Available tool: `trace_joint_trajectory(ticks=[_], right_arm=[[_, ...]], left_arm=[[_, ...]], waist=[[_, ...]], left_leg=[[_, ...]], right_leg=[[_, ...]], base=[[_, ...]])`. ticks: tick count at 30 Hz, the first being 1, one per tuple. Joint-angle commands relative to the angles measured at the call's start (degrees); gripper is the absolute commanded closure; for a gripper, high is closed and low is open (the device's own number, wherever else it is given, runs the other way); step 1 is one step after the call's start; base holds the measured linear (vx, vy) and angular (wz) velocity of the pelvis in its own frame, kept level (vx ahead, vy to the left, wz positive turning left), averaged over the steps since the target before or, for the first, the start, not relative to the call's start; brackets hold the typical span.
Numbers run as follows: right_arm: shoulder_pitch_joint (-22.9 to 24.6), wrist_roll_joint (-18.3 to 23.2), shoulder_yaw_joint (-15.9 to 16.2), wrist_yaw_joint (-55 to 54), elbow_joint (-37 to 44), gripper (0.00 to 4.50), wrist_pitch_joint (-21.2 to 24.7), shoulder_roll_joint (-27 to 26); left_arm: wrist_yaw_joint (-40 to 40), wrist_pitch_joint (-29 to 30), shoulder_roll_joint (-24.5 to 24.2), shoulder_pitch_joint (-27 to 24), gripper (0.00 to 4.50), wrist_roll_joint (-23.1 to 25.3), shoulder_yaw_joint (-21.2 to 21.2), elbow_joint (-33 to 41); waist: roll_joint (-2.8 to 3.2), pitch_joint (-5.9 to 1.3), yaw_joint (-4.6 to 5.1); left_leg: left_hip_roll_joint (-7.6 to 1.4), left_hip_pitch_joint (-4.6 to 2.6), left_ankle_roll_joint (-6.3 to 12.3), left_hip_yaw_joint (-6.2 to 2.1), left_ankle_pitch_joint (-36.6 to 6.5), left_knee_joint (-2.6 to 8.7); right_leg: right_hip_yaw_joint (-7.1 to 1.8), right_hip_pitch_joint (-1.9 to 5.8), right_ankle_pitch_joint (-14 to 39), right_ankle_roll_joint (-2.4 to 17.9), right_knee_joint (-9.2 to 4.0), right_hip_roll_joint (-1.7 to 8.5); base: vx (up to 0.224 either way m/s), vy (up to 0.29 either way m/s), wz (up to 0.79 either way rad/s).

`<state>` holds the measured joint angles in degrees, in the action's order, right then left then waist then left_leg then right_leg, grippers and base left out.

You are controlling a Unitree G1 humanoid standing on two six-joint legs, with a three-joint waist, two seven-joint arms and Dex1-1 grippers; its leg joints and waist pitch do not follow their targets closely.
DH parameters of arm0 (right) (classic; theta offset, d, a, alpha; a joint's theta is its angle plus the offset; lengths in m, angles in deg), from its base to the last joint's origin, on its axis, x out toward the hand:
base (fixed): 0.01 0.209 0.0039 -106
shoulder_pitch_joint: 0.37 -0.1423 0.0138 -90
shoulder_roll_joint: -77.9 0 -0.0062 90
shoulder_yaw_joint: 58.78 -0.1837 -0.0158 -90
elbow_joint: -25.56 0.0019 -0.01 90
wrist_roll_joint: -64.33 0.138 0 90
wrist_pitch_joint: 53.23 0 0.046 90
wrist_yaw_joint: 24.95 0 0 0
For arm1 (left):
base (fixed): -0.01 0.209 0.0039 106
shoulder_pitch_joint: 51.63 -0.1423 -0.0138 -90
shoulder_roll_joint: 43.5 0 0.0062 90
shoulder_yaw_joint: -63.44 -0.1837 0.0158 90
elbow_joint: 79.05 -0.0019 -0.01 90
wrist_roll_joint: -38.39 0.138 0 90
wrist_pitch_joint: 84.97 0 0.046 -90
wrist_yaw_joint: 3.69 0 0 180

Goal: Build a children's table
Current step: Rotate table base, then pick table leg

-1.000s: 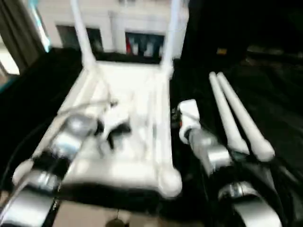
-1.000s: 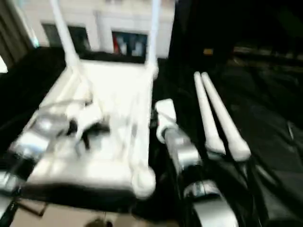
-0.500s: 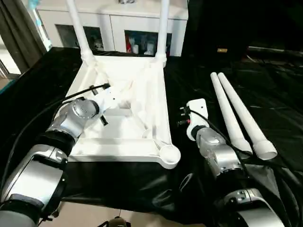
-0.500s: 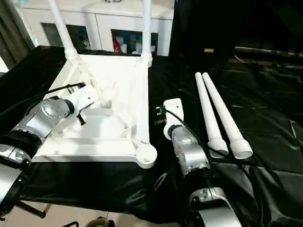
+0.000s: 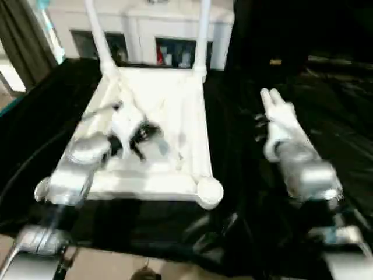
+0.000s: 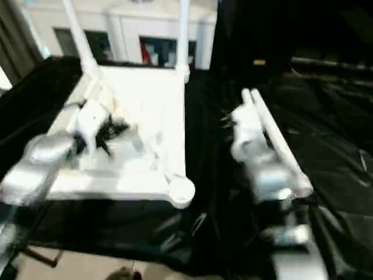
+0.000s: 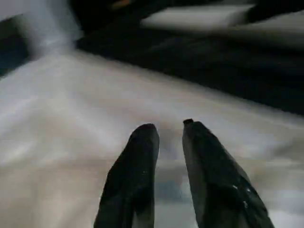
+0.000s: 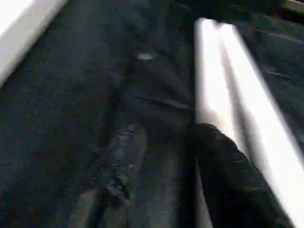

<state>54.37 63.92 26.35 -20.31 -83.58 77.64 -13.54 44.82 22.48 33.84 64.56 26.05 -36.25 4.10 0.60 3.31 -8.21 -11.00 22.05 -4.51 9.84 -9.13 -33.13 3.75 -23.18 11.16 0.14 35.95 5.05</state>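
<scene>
Children's table top (image 5: 169,116) lies upside down on a black cloth (image 5: 245,175) that covers the table, its ribbed underside facing up. In the head views, two white legs (image 5: 201,35) stand upright in the two far corner sockets, while the near right corner socket (image 5: 210,189) is round and empty. Behind it stands a white cabinet (image 5: 145,23) with glass doors. The left claw (image 5: 137,137) hangs over the ribbed underside near the left half of the top, at the end of a silver forearm. The right claw (image 6: 233,119) reaches over the black cloth beside the top, close to the two loose legs (image 6: 274,137) that lie side by side on the cloth to the right; the arm partly covers them.

In the left wrist view, the left claw (image 7: 170,126) shows two black fingers (image 7: 137,161) a small way apart with nothing between them, pointing at the white underside of the top (image 7: 71,118).

In the right wrist view, the right claw (image 8: 164,130) shows its fingers (image 8: 223,161) parted with only black cloth (image 8: 71,118) between them. One finger sits just beside the nearer of the two loose legs (image 8: 237,95); whether it touches is unclear
</scene>
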Motion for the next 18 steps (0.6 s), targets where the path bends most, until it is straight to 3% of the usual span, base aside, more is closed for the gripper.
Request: trace_joint_trajectory(ticks=[1,2,3,6,8,9,10,11,12,15,18], right_arm=[[-2.4,0.2,-1.6,-0.3,-0.3,2.29,4.3,1.2],[-3.6,0.9,-2.2,0.4,-1.6,2.14,6.1,2.3],[-4.0,1.2,-2.5,0.7,-2.2,2.07,6.7,2.7],[-4.9,2.5,-2.7,2.6,-3.2,1.97,9.9,4.0],[-5.5,3.4,-2.5,5.3,-4.3,1.67,14.5,5.8],[-5.5,3.4,-2.5,5.3,-4.3,1.61,14.5,5.8],[-5.6,3.3,-1.8,6.3,-4.4,1.59,17.6,6.7],[-5.6,3.3,-1.6,6.6,-4.4,1.50,18.3,7.0],[-5.5,3.5,-1.2,7.0,-4.4,1.36,19.3,7.2],[-5.5,3.8,-0.6,8.0,-5.2,1.14,20.5,7.7],[-5.5,3.4,-0.1,8.4,-7.8,0.81,19.5,8.3]], left_arm=[[3.5,4.1,-1.0,-1.3,3.07,-4.2,-1.9,5.7],[3.8,5.4,-0.8,-1.8,2.95,-5.4,-2.3,7.2],[3.9,5.8,-0.7,-1.9,2.83,-5.8,-2.4,7.5],[3.9,8.8,-0.2,-2.4,2.71,-6.6,-2.0,10.2],[5.0,14.7,-0.6,-3.5,2.51,-9.2,-1.7,16.3],[5.0,14.7,-0.6,-3.5,2.38,-9.2,-1.7,16.3],[5.1,17.1,-1.5,-3.4,2.31,-11.1,-2.0,18.7],[5.1,17.5,-1.6,-3.4,2.29,-11.5,-2.1,19.0],[5.1,18.0,-1.8,-3.2,2.27,-11.7,-2.3,19.4],[5.6,18.9,-2.5,-2.7,1.94,-11.7,-2.9,19.9],[5.9,20.3,-3.0,-2.7,1.75,-11.4,-3.1,21.1]], waist=[[0.16,-3.89,0.19],[-0.56,-3.81,0.40],[-0.28,-3.84,0.24],[-0.35,-3.82,0.26],[-0.32,-4.01,0.30],[-0.28,-4.06,0.30],[-0.59,-4.10,0.32],[-1.09,-4.12,0.35],[-0.82,-4.14,0.17],[-1.16,-4.17,0.08],[-1.02,-4.18,0.03]], left_leg=[[-1.45,-1.33,-3.04,-0.24,-14.4,3.93],[-1.47,-1.35,-2.95,-0.13,-14.4,4.02],[-1.40,-1.49,-2.99,-0.15,-14.4,3.87],[-1.34,-1.35,-3.23,-0.17,-13.6,3.86],[-1.37,-1.11,-3.30,-0.29,-11.7,3.75],[-1.36,-1.18,-3.34,-0.23,-11.4,3.69],[-1.26,-1.11,-3.19,-0.15,-10.3,3.56],[-1.21,-1.02,-2.99,-0.06,-9.5,3.51],[-1.14,-0.92,-2.64,-0.04,-8.3,3.41],[-1.07,-0.82,-2.32,0.02,-7.2,3.36],[-1.16,-0.99,-2.62,0.02,-7.5,3.32]], right_leg=[[-2.57,2.48,10.9,9.7,-3.93,2.95],[-2.58,2.51,11.6,9.4,-4.12,2.84],[-2.62,2.40,13.1,8.8,-4.14,2.93],[-2.65,2.47,14.0,7.1,-4.43,2.82],[-2.53,2.72,11.5,7.4,-4.04,2.80],[-2.50,2.66,10.8,7.7,-3.99,2.69],[-2.48,2.73,8.8,8.3,-3.82,2.48],[-2.47,2.91,7.8,8.5,-3.68,2.37],[-2.50,2.90,6.8,8.6,-3.58,2.44],[-2.48,3.04,7.1,8.1,-3.60,2.51],[-2.48,2.91,7.9,8.1,-3.68,2.62]], base=[[0.000,0.000,0.00],[0.000,0.000,0.00],[0.000,0.000,0.00],[0.000,0.000,0.00],[0.000,0.000,0.00],[0.000,0.000,0.00],[0.000,0.000,0.00],[0.000,0.000,0.00],[0.000,0.000,0.00],[0.000,0.000,0.00],[0.000,0.000,0.00]])
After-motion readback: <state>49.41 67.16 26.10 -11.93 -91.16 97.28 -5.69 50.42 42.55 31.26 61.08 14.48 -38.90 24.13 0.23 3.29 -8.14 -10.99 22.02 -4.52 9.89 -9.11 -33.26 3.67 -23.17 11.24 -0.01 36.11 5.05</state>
